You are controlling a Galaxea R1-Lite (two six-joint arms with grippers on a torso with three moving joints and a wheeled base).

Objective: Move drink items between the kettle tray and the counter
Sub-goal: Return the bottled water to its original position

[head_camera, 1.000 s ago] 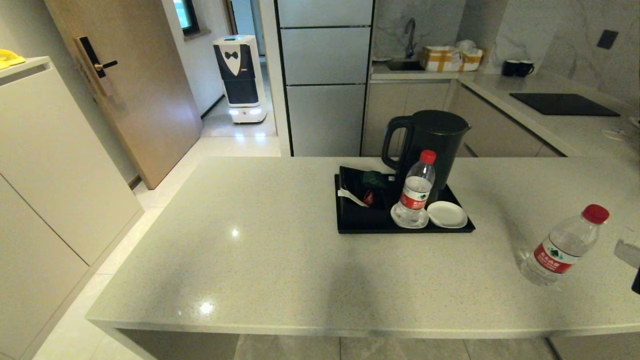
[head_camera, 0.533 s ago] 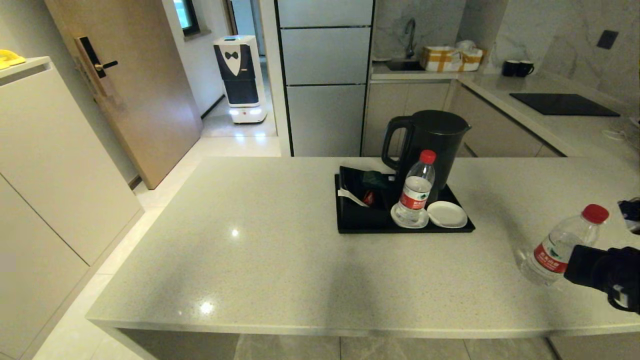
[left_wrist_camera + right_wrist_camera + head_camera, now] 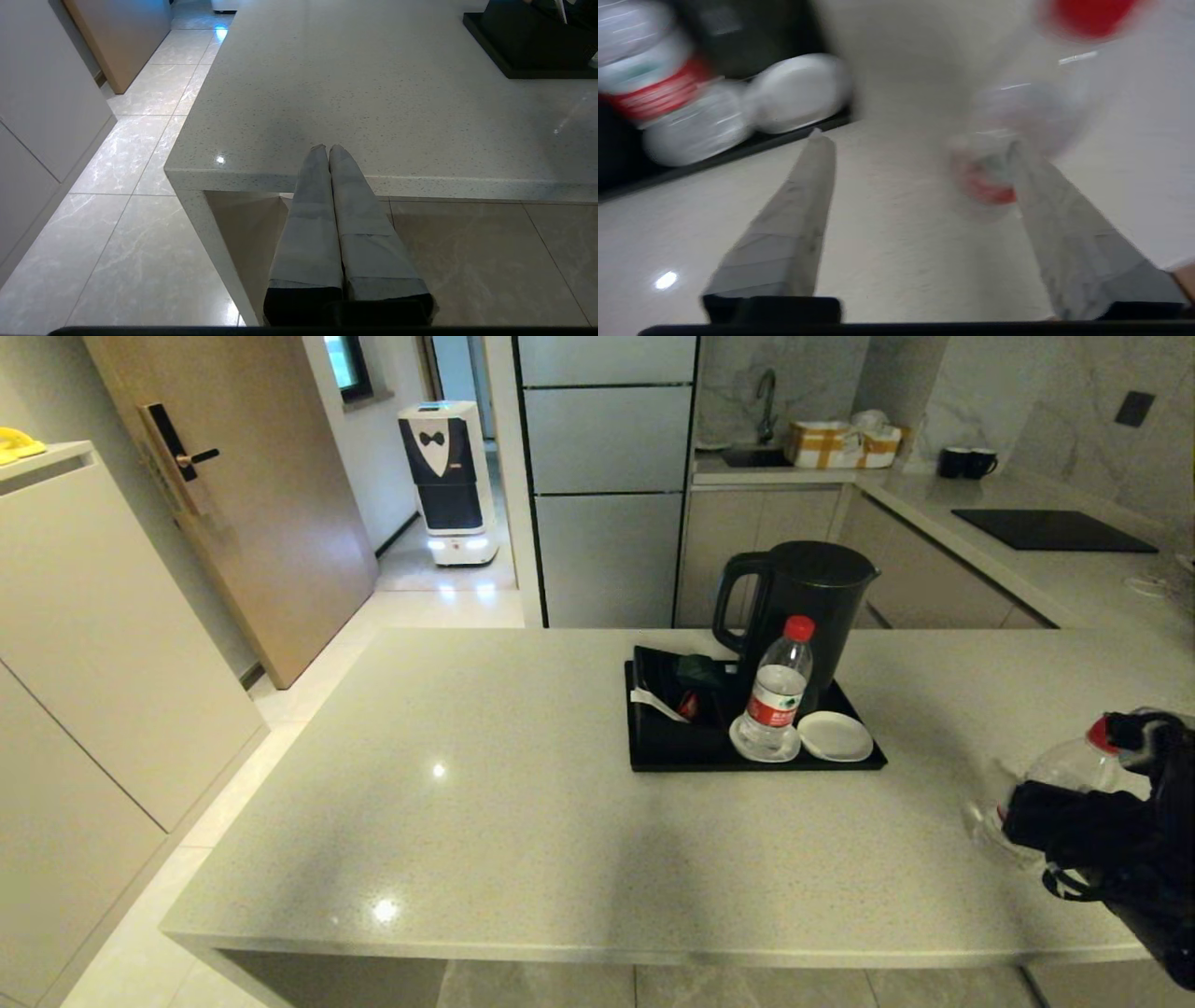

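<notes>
The right gripper (image 3: 915, 140), fingers spread apart, sits against the red-labelled bottle (image 3: 1064, 770) standing on the counter (image 3: 523, 803), well right of the kettle tray (image 3: 672, 751); label writing unreadable

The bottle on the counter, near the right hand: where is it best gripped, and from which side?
Probably around the labelled middle of the bottle, where its body is straight and widest, coming level from the robot's right. It stands upright on the counter, and the right hand is open beside it with nothing in between.
</notes>
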